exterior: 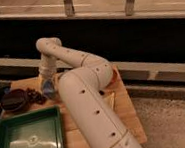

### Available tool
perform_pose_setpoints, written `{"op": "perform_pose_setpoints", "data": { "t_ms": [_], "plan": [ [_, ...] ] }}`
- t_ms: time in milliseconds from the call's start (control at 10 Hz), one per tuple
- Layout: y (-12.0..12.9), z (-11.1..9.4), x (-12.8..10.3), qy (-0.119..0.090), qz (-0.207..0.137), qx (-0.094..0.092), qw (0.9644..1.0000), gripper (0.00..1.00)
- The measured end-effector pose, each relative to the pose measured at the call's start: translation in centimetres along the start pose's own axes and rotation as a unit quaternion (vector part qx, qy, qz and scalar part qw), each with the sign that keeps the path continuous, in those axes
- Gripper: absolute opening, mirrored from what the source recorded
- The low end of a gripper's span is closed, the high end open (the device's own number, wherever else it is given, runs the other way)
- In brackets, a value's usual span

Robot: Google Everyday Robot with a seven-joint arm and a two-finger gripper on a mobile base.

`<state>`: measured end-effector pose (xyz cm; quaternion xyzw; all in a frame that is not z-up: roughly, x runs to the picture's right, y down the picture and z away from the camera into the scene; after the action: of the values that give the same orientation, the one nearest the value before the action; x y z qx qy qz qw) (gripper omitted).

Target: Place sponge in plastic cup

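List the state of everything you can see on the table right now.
gripper: down at the table's far left, over the plastic cup.
plastic cup: upright, mostly hidden.
green tray: flat, near left.
dark plate: flat, left edge.
sponge: cannot tell.

Table (126, 115): light wood, matt. Tray (28, 141): green plastic, slightly glossy. Arm (90, 109): smooth cream plastic shell, satin. Gripper (46, 82), low over table: same cream finish. Plate (13, 100): dark, glossy.
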<state>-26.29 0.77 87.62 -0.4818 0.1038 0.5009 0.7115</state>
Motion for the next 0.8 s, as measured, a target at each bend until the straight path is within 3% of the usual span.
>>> {"op": "perform_pose_setpoints", "data": {
  "t_ms": [200, 300, 800],
  "plan": [
    [0.3, 0.5, -0.2, 0.008, -0.003, 0.000, 1.0000, 0.66],
    [0.6, 0.7, -0.3, 0.013, -0.006, 0.000, 0.9999, 0.72],
    [1.3, 0.3, -0.1, 0.016, -0.015, 0.009, 0.9997, 0.73]
  ]
}}
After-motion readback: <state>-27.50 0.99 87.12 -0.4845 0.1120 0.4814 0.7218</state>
